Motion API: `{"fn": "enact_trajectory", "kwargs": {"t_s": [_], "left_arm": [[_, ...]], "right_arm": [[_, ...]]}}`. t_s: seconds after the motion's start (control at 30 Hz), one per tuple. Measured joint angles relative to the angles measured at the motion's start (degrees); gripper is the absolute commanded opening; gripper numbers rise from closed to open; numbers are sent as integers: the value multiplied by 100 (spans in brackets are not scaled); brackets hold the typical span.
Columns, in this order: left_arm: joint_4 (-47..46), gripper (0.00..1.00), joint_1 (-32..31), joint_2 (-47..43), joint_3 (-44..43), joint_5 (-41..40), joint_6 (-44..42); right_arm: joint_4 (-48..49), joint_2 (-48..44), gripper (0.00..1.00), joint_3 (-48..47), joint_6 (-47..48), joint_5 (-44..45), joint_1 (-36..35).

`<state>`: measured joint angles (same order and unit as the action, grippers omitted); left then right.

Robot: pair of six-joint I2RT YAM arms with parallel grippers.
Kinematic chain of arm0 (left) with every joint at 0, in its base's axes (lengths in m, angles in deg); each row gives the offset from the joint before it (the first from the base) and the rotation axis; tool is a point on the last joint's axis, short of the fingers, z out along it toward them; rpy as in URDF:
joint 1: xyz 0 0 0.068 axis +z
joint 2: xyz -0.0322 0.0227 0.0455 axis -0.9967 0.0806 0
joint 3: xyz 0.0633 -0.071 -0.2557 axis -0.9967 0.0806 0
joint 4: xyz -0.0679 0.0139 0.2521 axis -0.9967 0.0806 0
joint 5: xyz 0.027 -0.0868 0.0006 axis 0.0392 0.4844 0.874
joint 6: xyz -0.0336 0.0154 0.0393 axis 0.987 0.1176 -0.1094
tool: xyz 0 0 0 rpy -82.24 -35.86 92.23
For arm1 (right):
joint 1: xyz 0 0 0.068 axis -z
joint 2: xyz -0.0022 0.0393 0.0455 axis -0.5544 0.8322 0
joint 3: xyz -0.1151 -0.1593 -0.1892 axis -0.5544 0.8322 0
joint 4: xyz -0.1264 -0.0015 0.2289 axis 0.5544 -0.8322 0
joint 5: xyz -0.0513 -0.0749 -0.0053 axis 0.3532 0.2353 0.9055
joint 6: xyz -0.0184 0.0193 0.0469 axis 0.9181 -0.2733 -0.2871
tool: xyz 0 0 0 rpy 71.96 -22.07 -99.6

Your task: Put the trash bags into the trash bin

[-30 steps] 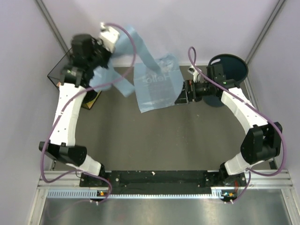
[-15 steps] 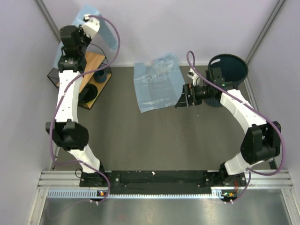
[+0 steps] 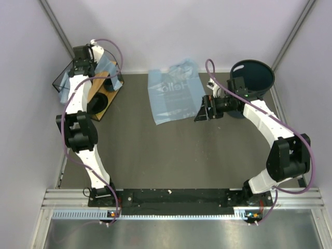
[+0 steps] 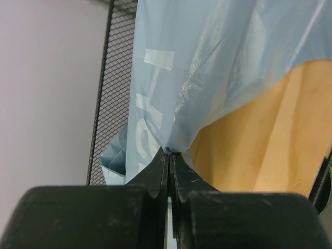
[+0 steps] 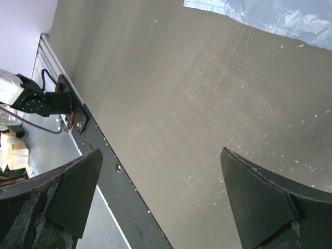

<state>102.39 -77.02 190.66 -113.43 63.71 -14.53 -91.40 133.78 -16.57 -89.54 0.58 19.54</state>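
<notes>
The table point(image 3: 171, 155) carries a spread bag point(image 3: 174, 96) at the middle of its far edge, lying flat with pale lettering on it. The bin point(image 3: 257, 75) stands upright in the far right corner. A wire basket point(image 4: 111, 104) with a wooden floor sits in the far left corner, and a second bag point(image 4: 207, 67) hangs crumpled over it, outside the bin. The left gripper point(image 4: 169, 155) is clenched on that bag's film. The right gripper point(image 3: 201, 110) is between the spread bag and the bin, jaws wide apart, grasping nothing.
</notes>
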Motion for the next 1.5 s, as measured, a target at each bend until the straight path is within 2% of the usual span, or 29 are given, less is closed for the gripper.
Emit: {"fn": "enact_trajectory", "kwargs": {"t_s": [0.27,0.33,0.37,0.4,0.53,0.63,0.8,0.87,1.03,1.33,1.5], "left_arm": [[-20,0,181,2,0,-584,280],[-37,4,205,2,0,-590,323],[-37,11,205,15,0,-590,348],[-24,31,205,39,-24,-590,374],[39,59,195,354,-361,-533,527],[166,67,195,426,-398,-323,662],[323,74,197,330,-396,243,898],[396,87,199,166,-374,527,1021],[422,91,201,-590,-260,1351,1268],[553,91,199,-1788,-267,3405,1856],[610,91,197,-2417,857,4459,2365]], "right_arm": [[11,0,99,26,13,-42,0],[7,2,99,26,13,-59,0],[9,2,99,26,13,-70,0],[7,2,99,26,13,-83,0],[7,2,99,26,7,-105,0],[7,2,99,26,7,-105,0],[7,4,99,26,31,-105,0],[4,11,99,26,83,-63,0],[-63,225,99,-74,474,522,-111],[-343,1681,98,-1364,1569,2540,-922],[-396,2774,99,-2524,1759,3316,-1226]]}}
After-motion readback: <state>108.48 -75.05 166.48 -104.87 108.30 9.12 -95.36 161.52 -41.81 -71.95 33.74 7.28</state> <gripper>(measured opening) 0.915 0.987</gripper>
